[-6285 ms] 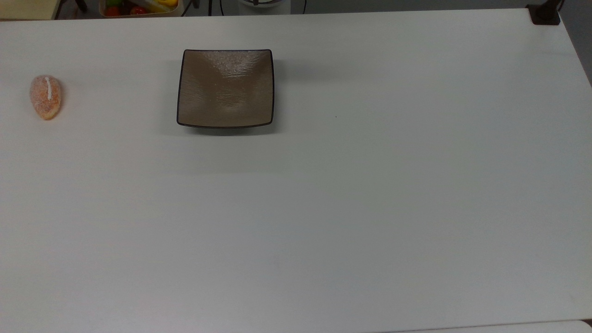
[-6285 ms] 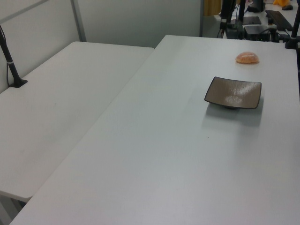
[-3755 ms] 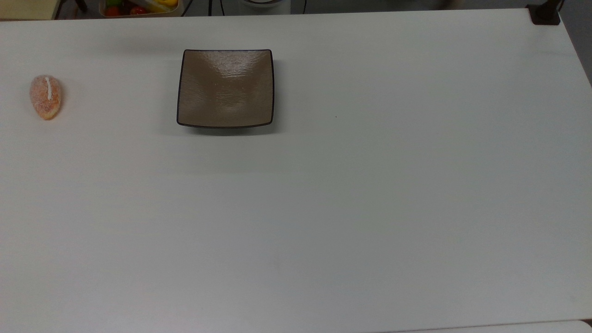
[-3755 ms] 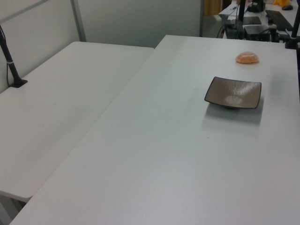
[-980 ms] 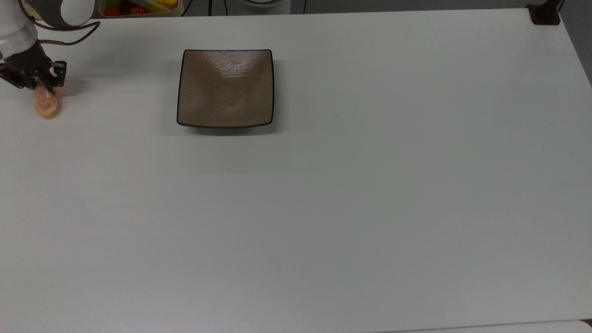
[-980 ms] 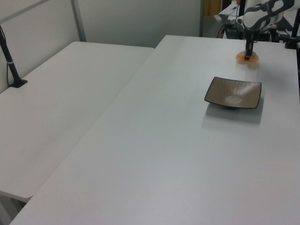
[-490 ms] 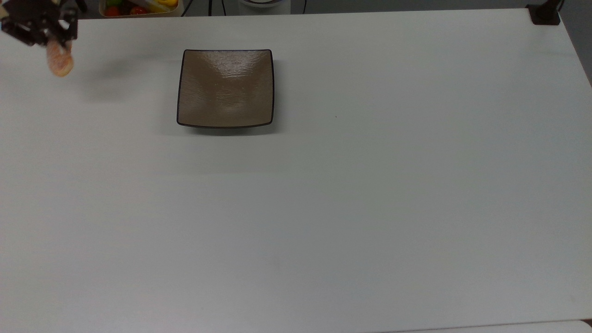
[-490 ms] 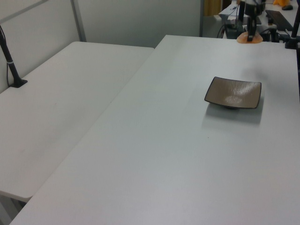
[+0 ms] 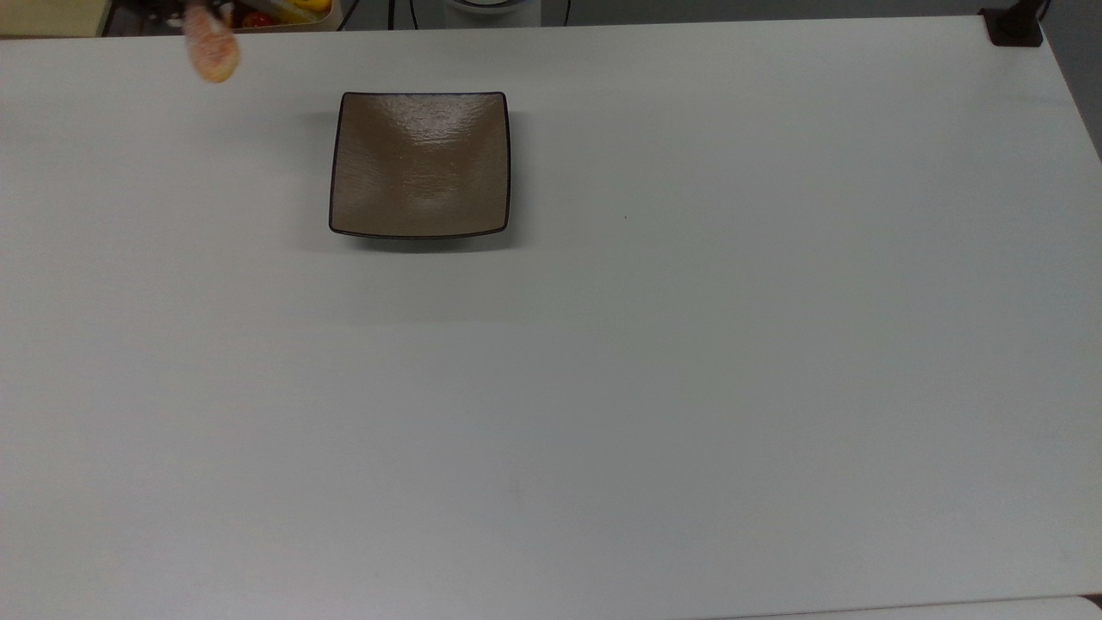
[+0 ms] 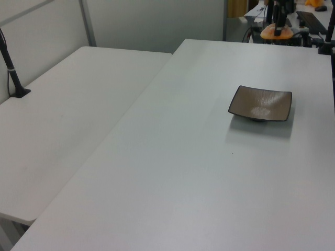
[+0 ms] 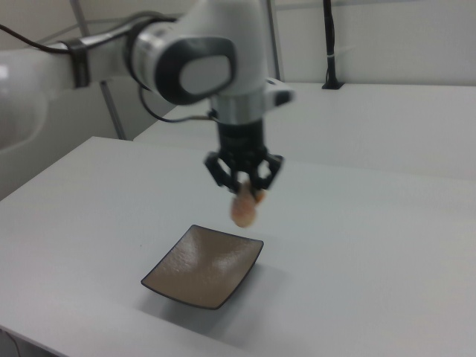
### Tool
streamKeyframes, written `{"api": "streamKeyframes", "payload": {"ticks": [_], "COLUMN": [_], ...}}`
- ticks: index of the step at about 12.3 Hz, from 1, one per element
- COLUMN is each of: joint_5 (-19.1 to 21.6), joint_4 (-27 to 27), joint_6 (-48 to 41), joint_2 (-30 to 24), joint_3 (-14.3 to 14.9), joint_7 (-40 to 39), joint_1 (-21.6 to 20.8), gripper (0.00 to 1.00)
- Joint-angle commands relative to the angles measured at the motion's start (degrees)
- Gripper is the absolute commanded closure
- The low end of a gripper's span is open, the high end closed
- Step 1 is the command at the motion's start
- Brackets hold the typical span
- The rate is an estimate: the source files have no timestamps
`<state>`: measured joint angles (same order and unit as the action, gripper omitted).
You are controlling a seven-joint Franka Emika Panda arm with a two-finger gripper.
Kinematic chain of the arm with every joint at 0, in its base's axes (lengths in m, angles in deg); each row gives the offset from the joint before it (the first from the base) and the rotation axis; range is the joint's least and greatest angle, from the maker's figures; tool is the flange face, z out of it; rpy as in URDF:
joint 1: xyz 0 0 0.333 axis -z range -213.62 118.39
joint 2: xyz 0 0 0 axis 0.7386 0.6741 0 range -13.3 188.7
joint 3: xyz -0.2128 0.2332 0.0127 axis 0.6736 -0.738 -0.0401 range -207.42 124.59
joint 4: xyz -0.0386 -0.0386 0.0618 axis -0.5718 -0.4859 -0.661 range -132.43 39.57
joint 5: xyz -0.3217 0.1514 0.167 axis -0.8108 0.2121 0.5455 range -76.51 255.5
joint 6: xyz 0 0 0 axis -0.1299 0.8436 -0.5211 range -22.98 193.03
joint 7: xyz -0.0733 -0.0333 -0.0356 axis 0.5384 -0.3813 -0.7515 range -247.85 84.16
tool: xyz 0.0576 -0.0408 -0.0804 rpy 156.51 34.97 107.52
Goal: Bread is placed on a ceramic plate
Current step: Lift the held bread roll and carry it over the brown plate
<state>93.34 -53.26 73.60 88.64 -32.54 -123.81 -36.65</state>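
Partly cut off at the top view's upper edge, the small oval orange-brown sugar-speckled bread (image 9: 212,52) hangs clear of the white table (image 9: 654,362). Right view: the black two-finger gripper (image 11: 244,187) on the white arm (image 11: 201,59) has its jaws closed on the bread's (image 11: 243,210) upper end; the roll dangles below the fingers, blurred. Left view: bread (image 10: 277,33) under dark fingers, arm cut off by the frame's top.

Surface: bare white tabletop, a second white table (image 10: 63,120) butted alongside, pale partition walls behind.

Square glossy brown-taupe ceramic plate (image 9: 420,164) with thin dark rim sits flat, nothing in it, below and off to one side of the jaws, not under them. Right view: plate (image 11: 204,265) lower than the held bread.

Beyond the table's far edge in the top view, a tray (image 9: 258,15) of coloured items, contents hard to make out.
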Motion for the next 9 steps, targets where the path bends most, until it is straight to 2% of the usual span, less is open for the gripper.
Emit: {"api": "streamKeyframes", "payload": {"ticks": [1,4,6,9], "joint_5": [0.6,0.6,0.5,-0.3], "joint_4": [-1.8,-2.4,-4.4,-13.2], "joint_6": [-3.1,-2.2,-1.9,6.1], "joint_2": [-2.7,-2.2,-1.6,-1.2], "joint_3": [0.2,-0.1,-0.1,-0.1], "joint_7": [9.2,19.3,21.6,24.5], "joint_1": [-7.6,-14.6,-17.1,-19.2], "gripper": [0.77,0.77,0.76,0.75]}}
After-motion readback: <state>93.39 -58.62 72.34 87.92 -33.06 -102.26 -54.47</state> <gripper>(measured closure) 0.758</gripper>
